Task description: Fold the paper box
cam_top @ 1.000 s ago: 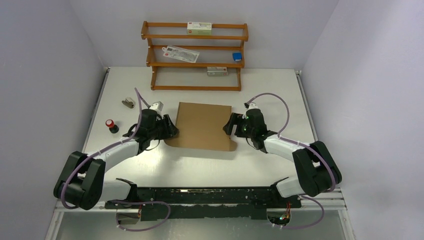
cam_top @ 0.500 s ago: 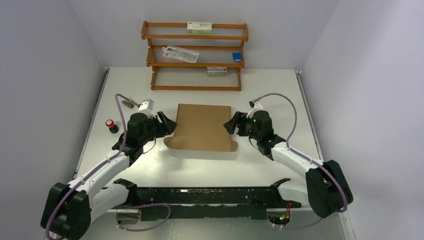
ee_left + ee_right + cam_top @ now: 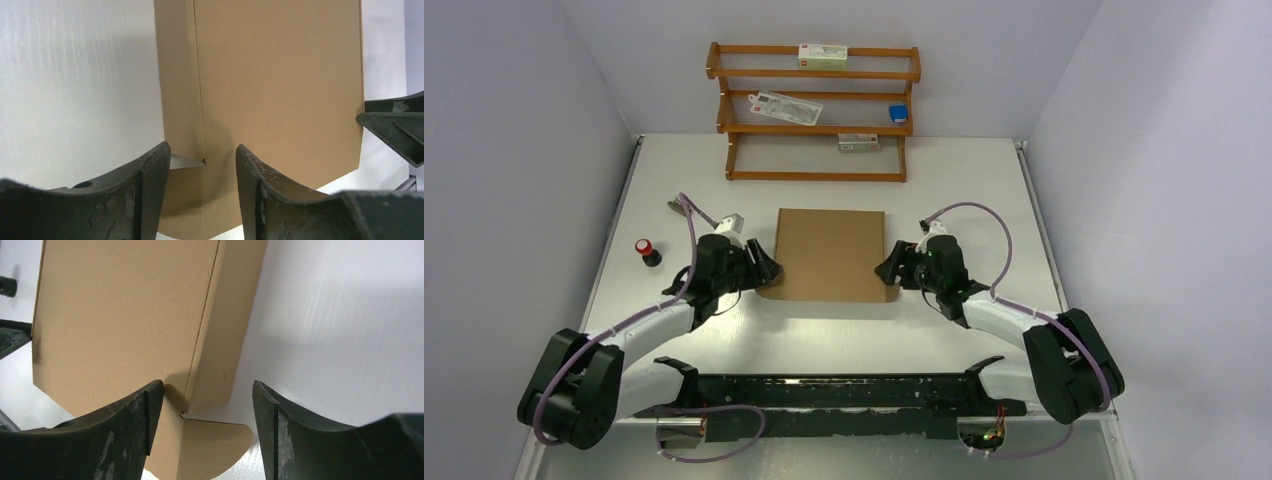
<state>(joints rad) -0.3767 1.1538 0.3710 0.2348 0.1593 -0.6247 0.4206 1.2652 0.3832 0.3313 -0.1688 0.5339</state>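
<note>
The paper box point(image 3: 830, 254) is brown cardboard, lying as a closed shallow box in the middle of the table. My left gripper point(image 3: 767, 268) is open at its near left corner; in the left wrist view the box's left side wall point(image 3: 177, 90) and a rounded flap sit between my open fingers point(image 3: 145, 190). My right gripper point(image 3: 887, 270) is open at the near right corner; in the right wrist view a rounded flap point(image 3: 210, 445) sticks out from the lid above the table between my fingers point(image 3: 267, 425), below the right side wall point(image 3: 225, 340). Neither gripper holds anything.
A wooden shelf rack point(image 3: 814, 115) with small packets stands at the back of the table. A small red-topped black object point(image 3: 646, 250) and a grey clip point(image 3: 676, 206) lie at the left. White walls close in both sides.
Both grippers have shifted toward the box's near corners. The near edge flaps that stuck out at the box's front still stick out; the box's near edge looks much the same.
</note>
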